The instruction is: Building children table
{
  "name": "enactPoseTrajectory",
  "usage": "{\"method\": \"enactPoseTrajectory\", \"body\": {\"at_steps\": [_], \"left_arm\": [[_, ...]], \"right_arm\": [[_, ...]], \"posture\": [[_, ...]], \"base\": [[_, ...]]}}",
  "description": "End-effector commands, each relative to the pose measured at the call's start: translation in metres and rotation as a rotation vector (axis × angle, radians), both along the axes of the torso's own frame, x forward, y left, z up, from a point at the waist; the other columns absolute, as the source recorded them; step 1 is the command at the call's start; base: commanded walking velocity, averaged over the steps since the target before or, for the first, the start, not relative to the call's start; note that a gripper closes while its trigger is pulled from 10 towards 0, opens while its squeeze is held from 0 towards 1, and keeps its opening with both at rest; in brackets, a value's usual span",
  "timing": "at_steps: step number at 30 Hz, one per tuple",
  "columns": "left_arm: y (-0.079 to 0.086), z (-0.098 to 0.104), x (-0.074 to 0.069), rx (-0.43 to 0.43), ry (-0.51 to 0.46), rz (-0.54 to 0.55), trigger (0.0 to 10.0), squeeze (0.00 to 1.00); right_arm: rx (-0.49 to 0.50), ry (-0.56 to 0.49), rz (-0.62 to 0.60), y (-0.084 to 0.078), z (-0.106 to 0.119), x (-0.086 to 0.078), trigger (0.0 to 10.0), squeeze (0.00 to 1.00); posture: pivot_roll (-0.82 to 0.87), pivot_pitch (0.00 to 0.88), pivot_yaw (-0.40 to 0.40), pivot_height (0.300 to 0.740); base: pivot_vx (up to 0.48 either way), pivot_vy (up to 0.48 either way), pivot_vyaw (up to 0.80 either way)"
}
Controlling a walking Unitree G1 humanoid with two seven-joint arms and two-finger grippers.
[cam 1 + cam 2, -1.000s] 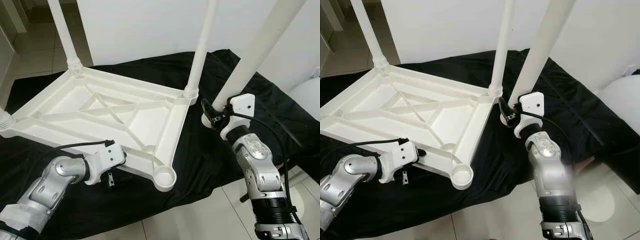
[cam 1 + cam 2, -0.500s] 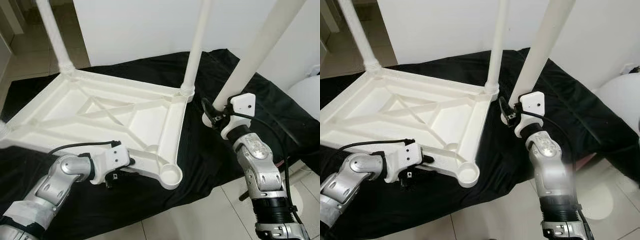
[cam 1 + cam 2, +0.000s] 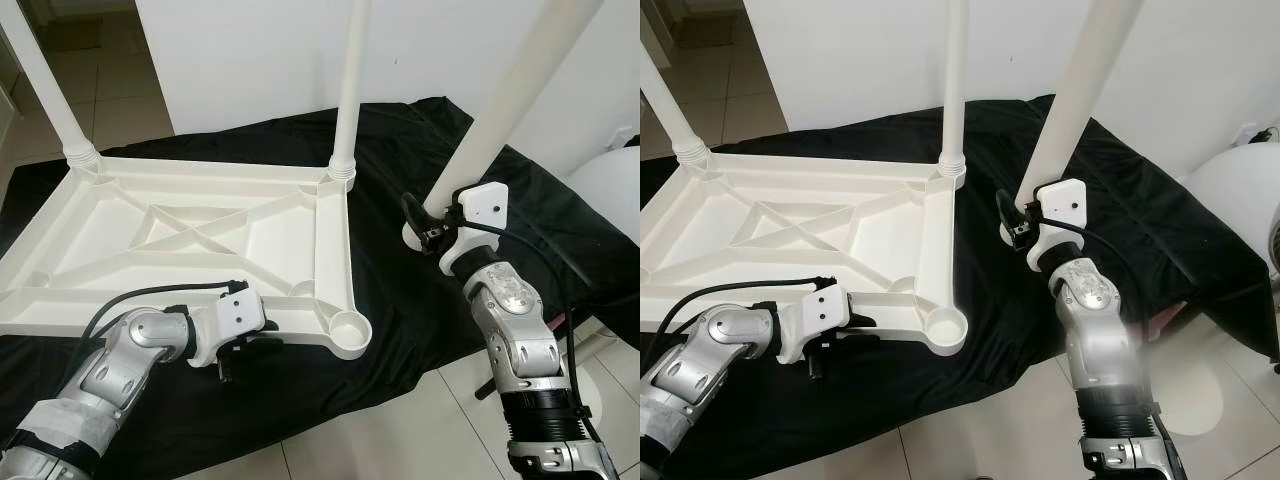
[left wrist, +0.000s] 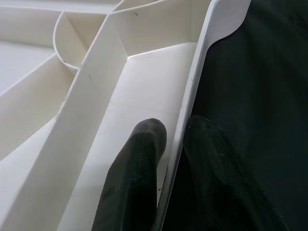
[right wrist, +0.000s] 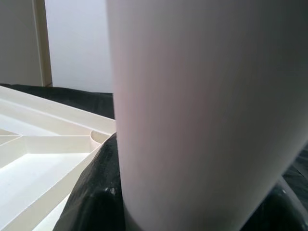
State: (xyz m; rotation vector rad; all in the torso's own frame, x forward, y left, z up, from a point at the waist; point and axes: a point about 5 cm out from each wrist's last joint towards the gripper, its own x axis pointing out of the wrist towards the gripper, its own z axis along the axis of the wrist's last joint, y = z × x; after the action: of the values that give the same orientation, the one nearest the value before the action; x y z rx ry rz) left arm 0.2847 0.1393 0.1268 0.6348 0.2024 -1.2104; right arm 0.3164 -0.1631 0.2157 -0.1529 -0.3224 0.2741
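Observation:
The white table top [image 3: 190, 240] lies upside down on a black cloth [image 3: 420, 310]. Two white legs stand in its far corners [image 3: 347, 100] [image 3: 45, 90]. An empty round socket [image 3: 348, 328] sits at its near right corner. My left gripper [image 4: 175, 130] is shut on the table top's near rim, one finger [image 4: 137, 163] inside and one outside, just left of that socket. To the right of the table top, my right gripper [image 3: 425, 225] is shut on the lower end of a loose white leg [image 3: 500, 110], held tilted over the cloth. That leg [image 5: 202, 110] looms close in the right wrist view.
A white wall [image 3: 250, 60] rises close behind the cloth. Tiled floor [image 3: 400, 440] lies in front and at the far left. A round white object [image 3: 612, 190] stands at the right edge.
The table top has turned on the cloth with my left gripper on its rim; its far corners swung left and the socket corner came nearer the right arm. The right gripper and its leg stayed put.

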Motion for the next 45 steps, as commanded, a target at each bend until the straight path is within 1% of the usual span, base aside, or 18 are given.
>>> {"method": "enactPoseTrajectory", "body": {"at_steps": [1,3,8,11,14,18,28,29,30,31,34,35,37,38,41,42,43,45], "left_arm": [[-0.002,0.001,0.008,-0.041,-0.052,0.104,10.0,0.00],[-0.008,0.004,0.008,-0.083,-0.044,0.105,10.0,0.00],[-0.015,0.006,0.012,-0.108,-0.063,0.130,10.0,0.00],[-0.024,0.009,0.020,-0.118,-0.108,0.152,10.0,0.00],[-0.027,0.011,0.024,-0.125,-0.127,0.165,10.0,0.00],[-0.040,0.019,0.037,-0.165,-0.167,0.215,10.0,0.00],[-0.048,0.020,0.040,-0.199,-0.136,0.244,10.0,0.00],[-0.049,0.019,0.039,-0.216,-0.110,0.246,10.0,0.78],[-0.049,0.019,0.039,-0.216,-0.110,0.246,10.0,0.78],[-0.049,0.020,0.039,-0.232,-0.095,0.240,10.0,1.00],[-0.049,0.025,0.038,-0.249,-0.123,0.244,10.0,1.00],[-0.046,0.030,0.038,-0.269,-0.146,0.262,10.0,0.69],[-0.045,0.034,0.038,-0.284,-0.162,0.277,10.0,0.69],[-0.044,0.038,0.037,-0.321,-0.155,0.292,10.0,0.00],[-0.042,0.044,0.034,-0.378,-0.155,0.291,10.0,0.00],[-0.038,0.047,0.032,-0.403,-0.168,0.332,10.0,0.00],[-0.038,0.047,0.032,-0.403,-0.168,0.332,10.0,0.00],[-0.032,0.050,0.029,-0.448,-0.174,0.369,10.0,0.00]], "right_arm": [[0.006,-0.012,-0.008,0.001,0.000,0.000,10.0,0.00],[0.011,-0.007,-0.019,0.000,-0.002,0.001,10.0,0.00],[0.020,-0.006,-0.027,0.000,-0.003,0.001,10.0,0.00],[0.025,-0.008,-0.034,0.000,-0.003,0.001,10.0,0.00],[0.026,-0.009,-0.035,0.000,-0.003,0.001,10.0,0.00],[0.029,-0.011,-0.044,-0.001,-0.003,0.001,10.0,0.00],[0.031,-0.005,-0.052,-0.002,-0.005,0.000,10.0,0.00],[0.033,-0.003,-0.055,-0.003,-0.006,0.000,10.0,0.00],[0.033,-0.003,-0.055,-0.003,-0.006,0.000,10.0,0.00],[0.035,0.000,-0.056,-0.002,-0.006,0.000,10.0,0.00],[0.044,0.008,-0.060,-0.002,-0.009,0.000,10.0,0.00],[0.048,0.019,-0.063,-0.002,-0.011,0.000,10.0,0.00],[0.050,0.027,-0.066,-0.002,-0.012,0.000,10.0,0.00],[0.043,0.040,-0.077,-0.002,-0.015,0.000,10.0,0.00],[0.038,0.054,-0.085,-0.002,-0.018,0.000,10.0,0.00],[0.045,0.061,-0.079,0.002,-0.020,-0.001,10.0,0.00],[0.045,0.061,-0.079,0.002,-0.020,-0.001,10.0,0.00],[0.055,0.066,-0.056,0.009,-0.022,-0.003,10.0,0.00]], "posture": [[-0.04,0.078,0.018,0.740],[-0.03,0.079,0.023,0.740],[-0.03,0.080,0.028,0.740],[-0.04,0.080,0.033,0.740],[-0.04,0.080,0.033,0.740],[-0.04,0.081,0.035,0.740],[-0.04,0.084,0.037,0.740],[-0.04,0.087,0.036,0.740],[-0.04,0.087,0.036,0.740],[-0.04,0.088,0.036,0.740],[-0.04,0.089,0.035,0.740],[-0.04,0.091,0.034,0.740],[-0.04,0.091,0.032,0.740],[-0.03,0.091,0.030,0.740],[-0.03,0.091,0.027,0.740],[-0.03,0.088,0.022,0.740],[-0.03,0.088,0.022,0.740],[-0.02,0.086,0.012,0.740]], "base": [[0.000,0.000,0.00],[0.000,0.000,0.00],[0.000,0.000,0.00],[0.000,0.000,0.00],[0.000,0.000,0.00],[0.000,0.000,0.00],[0.000,0.000,0.00],[0.000,0.000,0.00],[0.000,0.000,0.00],[0.000,0.000,0.00],[0.000,0.000,0.00],[0.000,0.000,0.00],[0.000,0.000,0.00],[0.000,0.000,0.00],[0.000,0.000,0.00],[0.000,0.000,0.00],[0.000,0.000,0.00],[0.000,0.000,0.00]]}}
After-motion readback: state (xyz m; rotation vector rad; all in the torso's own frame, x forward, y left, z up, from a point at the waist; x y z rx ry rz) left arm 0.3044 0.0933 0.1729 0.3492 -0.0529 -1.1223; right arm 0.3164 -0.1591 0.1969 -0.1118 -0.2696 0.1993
